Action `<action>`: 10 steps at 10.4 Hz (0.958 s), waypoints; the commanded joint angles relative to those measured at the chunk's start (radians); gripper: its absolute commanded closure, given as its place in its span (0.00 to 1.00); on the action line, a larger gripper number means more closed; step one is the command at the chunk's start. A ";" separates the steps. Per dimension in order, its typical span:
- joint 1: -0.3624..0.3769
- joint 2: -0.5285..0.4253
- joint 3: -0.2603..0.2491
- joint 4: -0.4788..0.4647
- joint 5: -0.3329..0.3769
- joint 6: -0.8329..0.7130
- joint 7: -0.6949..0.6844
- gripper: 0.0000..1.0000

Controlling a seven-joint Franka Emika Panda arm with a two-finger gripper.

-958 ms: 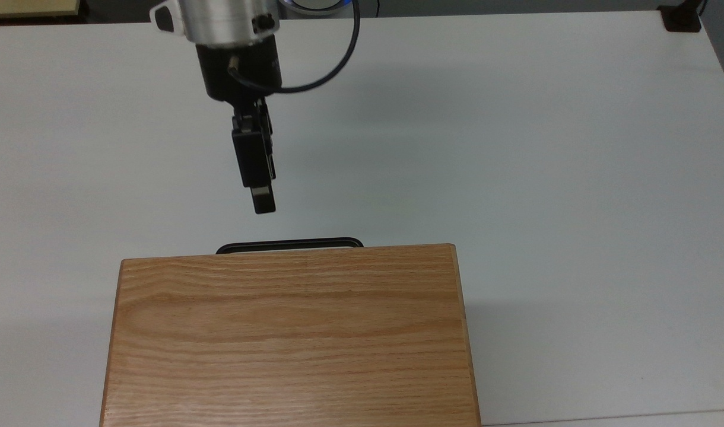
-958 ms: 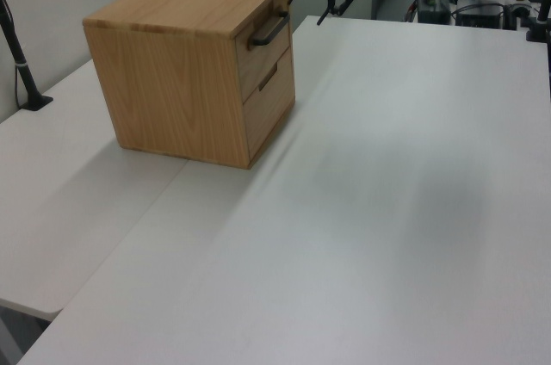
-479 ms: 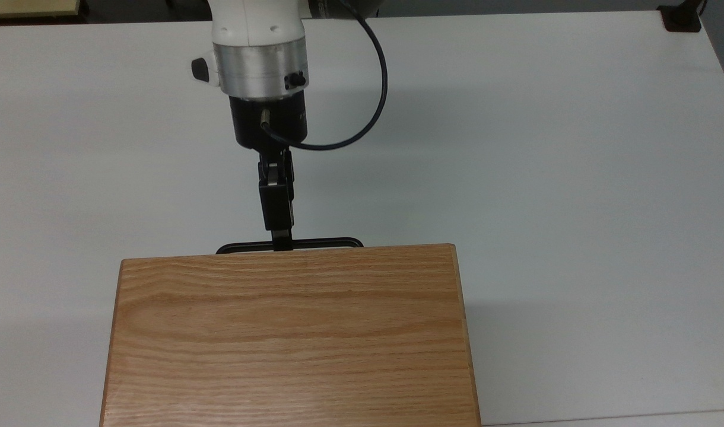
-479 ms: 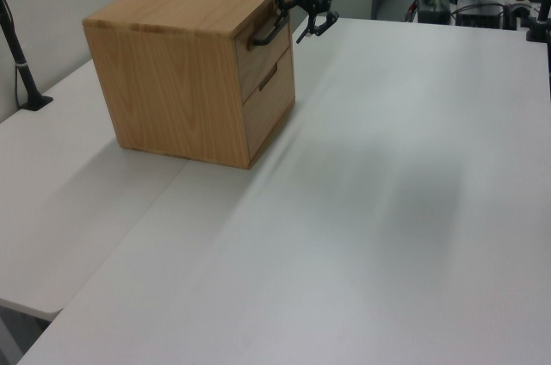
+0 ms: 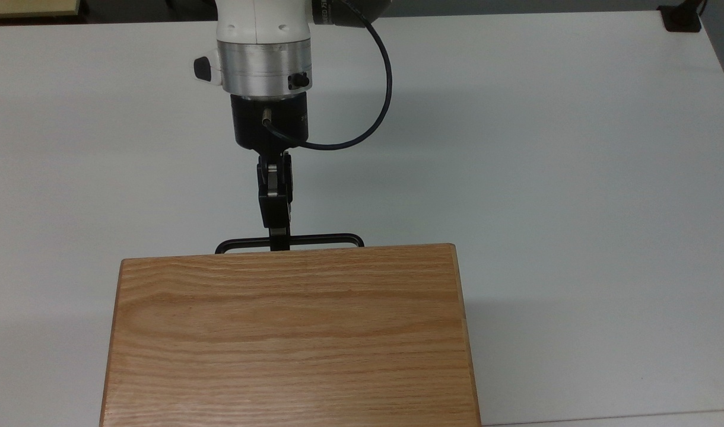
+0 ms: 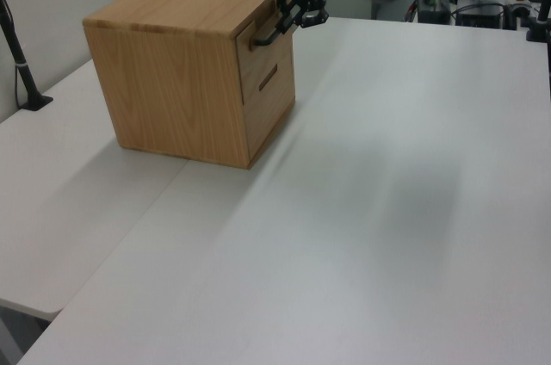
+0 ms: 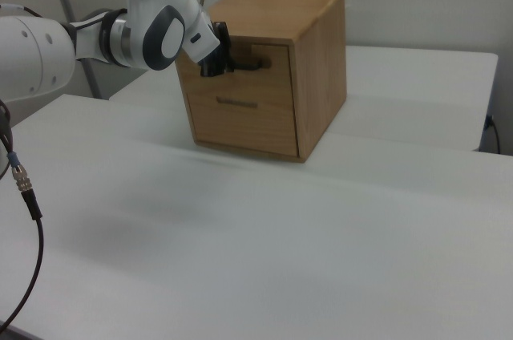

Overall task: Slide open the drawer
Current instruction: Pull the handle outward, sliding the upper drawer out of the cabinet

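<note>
The drawer (image 6: 256, 59) is the upper of two in a light oak cabinet (image 5: 291, 338). Its front panel (image 7: 271, 75) carries a thin black bar handle (image 5: 326, 239). In the top view the handle pokes out just past the cabinet's upper edge, with a thin strip of white table showing behind the bar. My gripper (image 5: 279, 239) reaches from the arm straight onto the bar, left of its middle, and is shut on it. The left view has the gripper (image 6: 282, 22) at the handle (image 6: 265, 34) near the cabinet's top right corner. The right view has it (image 7: 227, 62) on the handle's left end.
A lower drawer (image 7: 240, 119) with a small slot handle sits beneath the upper one. The cabinet stands on a broad white table (image 5: 546, 178). A black cable (image 5: 380, 89) loops from the wrist. A black clamp post (image 6: 21, 72) stands at the left view's left.
The gripper came down from above the table to the handle and closed on it. In the last half second the bar has shifted slightly away from the cabinet.
</note>
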 commanded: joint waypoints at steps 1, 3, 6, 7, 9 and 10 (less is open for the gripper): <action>0.008 -0.065 -0.013 -0.091 -0.011 -0.013 -0.050 1.00; 0.010 -0.170 -0.010 -0.240 0.002 -0.010 -0.148 1.00; 0.013 -0.374 -0.016 -0.431 0.132 -0.036 -0.319 1.00; 0.014 -0.428 -0.021 -0.477 0.159 -0.082 -0.379 1.00; 0.011 -0.528 -0.024 -0.562 0.163 -0.131 -0.438 1.00; 0.016 -0.566 -0.033 -0.594 0.165 -0.136 -0.447 1.00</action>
